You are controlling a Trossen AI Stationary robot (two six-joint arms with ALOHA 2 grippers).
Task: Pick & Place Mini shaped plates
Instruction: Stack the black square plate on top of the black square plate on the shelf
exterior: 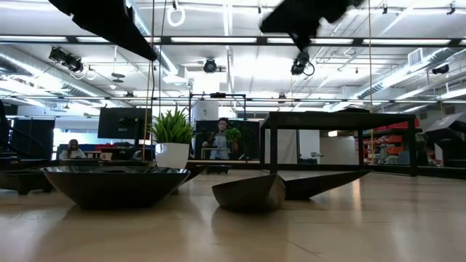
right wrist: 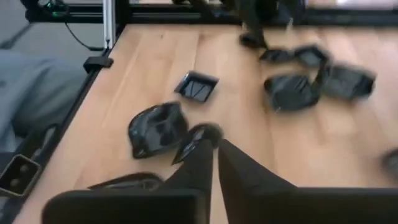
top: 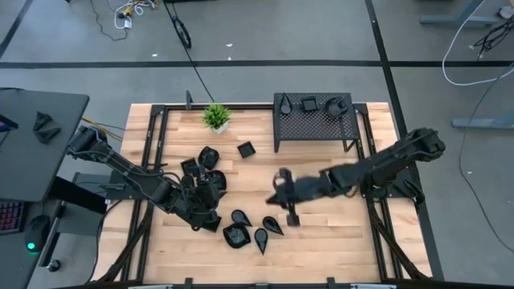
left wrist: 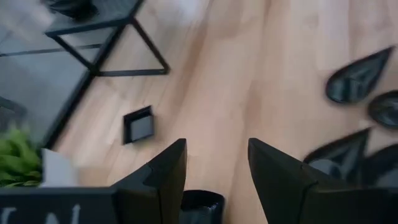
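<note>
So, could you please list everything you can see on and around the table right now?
plates on the rack: three, black, on top of the rack.
plates on the table: roughly nine, black; one square alone mid-table, a cluster at left, four near the front edge.
rack: one, black perforated metal, back right of the table.
potted plant: one, green in a white pot, at the back.
table: one, light wood.
people: at least two, far off in the room behind.
left end effector: one, dark, open, by the left cluster.
right end effector: one, dark, mid-table.
</note>
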